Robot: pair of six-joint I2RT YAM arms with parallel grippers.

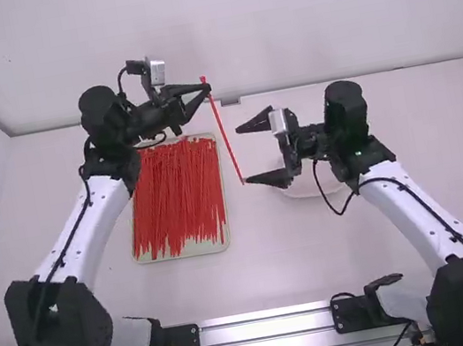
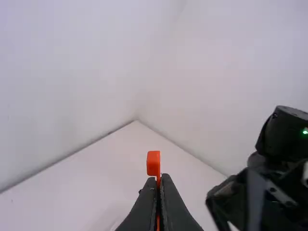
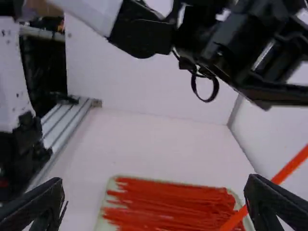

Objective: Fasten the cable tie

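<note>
The cable tie beside the tray is smooth, faintly glossy red plastic, like the ties heaped on that pale matt tray. Around the tray the table is matt white. The left gripper and right gripper look matt black plastic; the rail in front of the tray is dull ribbed metal

On tray ties; cable tie right of tray

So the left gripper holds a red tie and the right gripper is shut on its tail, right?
No: the left gripper does hold the tie, but the right gripper is wide open near its tail, as the high view shows.
</note>
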